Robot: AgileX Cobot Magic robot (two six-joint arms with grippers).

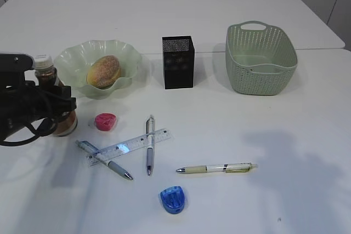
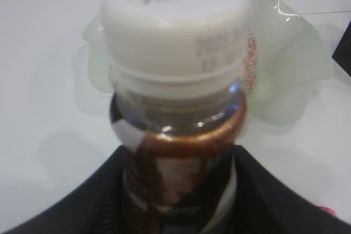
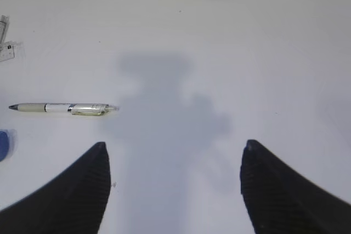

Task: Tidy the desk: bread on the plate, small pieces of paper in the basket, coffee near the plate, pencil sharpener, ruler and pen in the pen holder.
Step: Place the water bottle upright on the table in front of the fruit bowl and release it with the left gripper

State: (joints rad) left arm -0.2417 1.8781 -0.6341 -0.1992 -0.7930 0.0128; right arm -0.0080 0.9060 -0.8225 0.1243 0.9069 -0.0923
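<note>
Three pens lie on the large plain white tabletop [image 1: 230,26]: a grey-barrelled one [image 1: 104,160] crossed under a short clear plastic ruler with printed markings [image 1: 129,147], a silver one [image 1: 149,144] also under the ruler's right end, and a white pen with a pale green grip [image 1: 216,167] lying alone to the right. A blue pencil sharpener [image 1: 172,199] sits nearest the camera, and a small pink rounded object [image 1: 105,121] rests just in front of the pale green translucent dish with a wavy ruffled rim [image 1: 74,61]. Inside that dish sits the oval golden-brown bun with a speckled crust [image 1: 103,71]. The black metal-mesh upright pen holder [image 1: 177,62] stands to the right of the dish, and the pale green woven-pattern plastic basket with handle cutouts [image 1: 261,58] stands further right. The left gripper [image 1: 59,108] is closed partway around the body of the brown coffee bottle with a white cap [image 2: 175,80], which stands upright just beside the dish on its left front side. The right gripper [image 3: 174,163] hangs above bare tabletop with its jaws wide apart, holding nothing.
</note>
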